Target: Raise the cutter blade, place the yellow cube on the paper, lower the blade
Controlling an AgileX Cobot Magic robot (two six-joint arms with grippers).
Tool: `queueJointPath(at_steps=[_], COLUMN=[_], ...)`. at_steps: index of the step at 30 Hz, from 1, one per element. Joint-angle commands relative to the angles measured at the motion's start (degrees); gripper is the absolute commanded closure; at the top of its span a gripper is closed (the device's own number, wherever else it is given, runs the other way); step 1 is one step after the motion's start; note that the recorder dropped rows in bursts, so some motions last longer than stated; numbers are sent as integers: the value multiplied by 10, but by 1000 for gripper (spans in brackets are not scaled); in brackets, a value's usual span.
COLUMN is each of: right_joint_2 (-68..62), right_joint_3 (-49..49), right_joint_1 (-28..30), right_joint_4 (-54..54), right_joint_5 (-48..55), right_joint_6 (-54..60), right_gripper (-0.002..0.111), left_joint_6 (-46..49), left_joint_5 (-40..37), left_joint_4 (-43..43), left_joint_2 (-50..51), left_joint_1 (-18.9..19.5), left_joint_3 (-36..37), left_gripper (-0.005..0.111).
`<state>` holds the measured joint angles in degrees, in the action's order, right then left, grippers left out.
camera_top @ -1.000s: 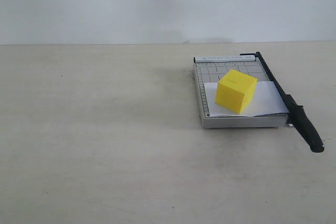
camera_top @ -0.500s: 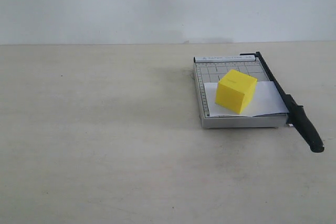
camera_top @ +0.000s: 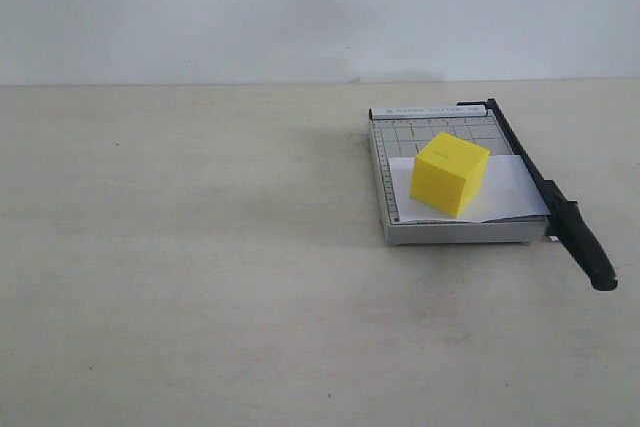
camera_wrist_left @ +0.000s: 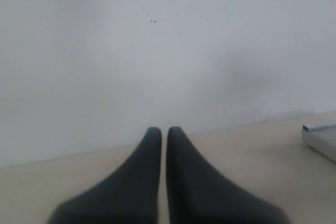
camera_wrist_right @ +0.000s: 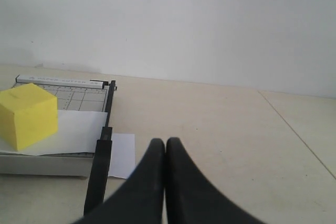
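Observation:
The yellow cube (camera_top: 450,174) (camera_wrist_right: 28,115) sits on the white paper (camera_top: 510,192) (camera_wrist_right: 76,129), which lies across the grey trimmer board (camera_top: 440,132) (camera_wrist_right: 79,97). The cutter blade (camera_top: 560,212) (camera_wrist_right: 100,166) lies down flat along the board's right edge, its thick handle pointing past the front corner. Neither gripper appears in the exterior view. My right gripper (camera_wrist_right: 166,144) is shut with nothing in it, off to the side of the blade handle. My left gripper (camera_wrist_left: 164,131) is shut on nothing too, well away from the board, whose corner (camera_wrist_left: 321,135) just shows.
A beige tabletop (camera_top: 200,247) stretches wide to the left of the board and ends at a white wall (camera_top: 300,7) behind. A strip of the paper (camera_wrist_right: 122,155) sticks out past the blade onto the table.

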<state>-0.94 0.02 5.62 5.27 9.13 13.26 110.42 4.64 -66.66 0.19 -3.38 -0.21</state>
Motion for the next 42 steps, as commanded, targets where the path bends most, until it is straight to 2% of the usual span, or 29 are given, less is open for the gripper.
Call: queueJointPath(at_steps=[1,6,8,12,13,42], right_joint_2=[3,3,3,3,3,3], right_joint_3=[0,0,0,0,0,0], right_joint_1=[1,1,1,1,1,1], right_joint_4=[-2,-31,-31,-31,-33,-30], right_joint_5=[-7,-7,-7,-6,-5,2], right_joint_6=[-49,-80,-87,-99,-104,-102], right_gripper=[108,108,108,108,108,108], left_joint_6=[-173,-595,-677,-687,-688,-680], left_joint_5=[-52,-90,-120,-228,-230,-207], left_joint_4=[204,552,617,642,642,667], left_joint_2=[-2,-2,-2,-2,-2,-2], left_joint_1=[2,2,2,1,1,1], left_joint_3=[2,2,2,2,2,2], left_gripper=[102,102,102,102,102,102])
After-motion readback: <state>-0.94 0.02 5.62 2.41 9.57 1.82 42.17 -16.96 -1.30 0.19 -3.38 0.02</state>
